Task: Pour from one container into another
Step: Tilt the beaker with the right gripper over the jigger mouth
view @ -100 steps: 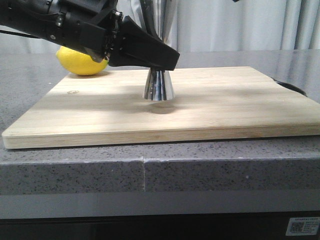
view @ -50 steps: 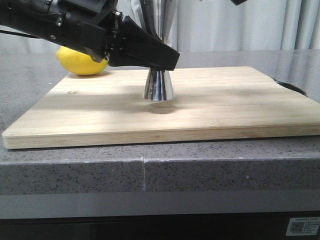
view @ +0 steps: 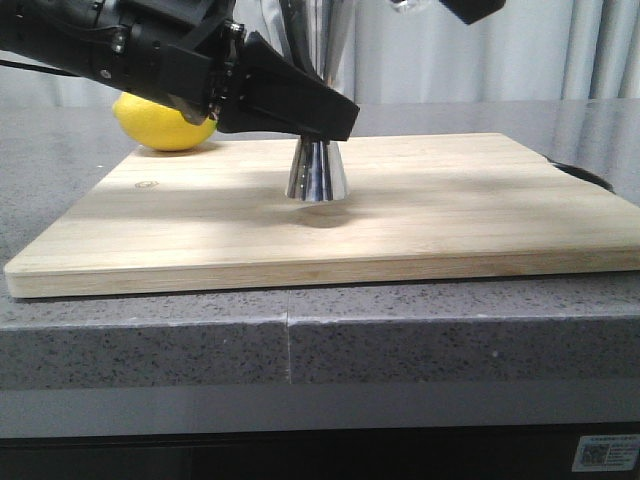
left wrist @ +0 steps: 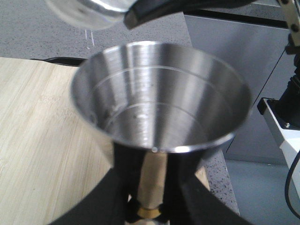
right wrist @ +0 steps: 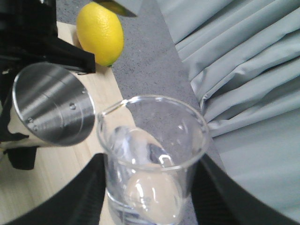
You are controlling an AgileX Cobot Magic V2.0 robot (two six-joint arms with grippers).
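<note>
Right claw [right wrist: 147, 197], clenched on the beaker [right wrist: 152, 154], just peeks into front view, tilted above the jigger [left wrist: 157, 103] gripped by left claw [left wrist: 149, 206]: pour appears imminent.

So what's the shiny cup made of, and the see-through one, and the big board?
The shiny cup looks like polished steel: it mirrors the light, with a gold band at its waist. The see-through cup looks like glass, clear with bright glints, though clear plastic can't be ruled out. The board looks like pale wood with fine grain lines, maybe bamboo.
</note>
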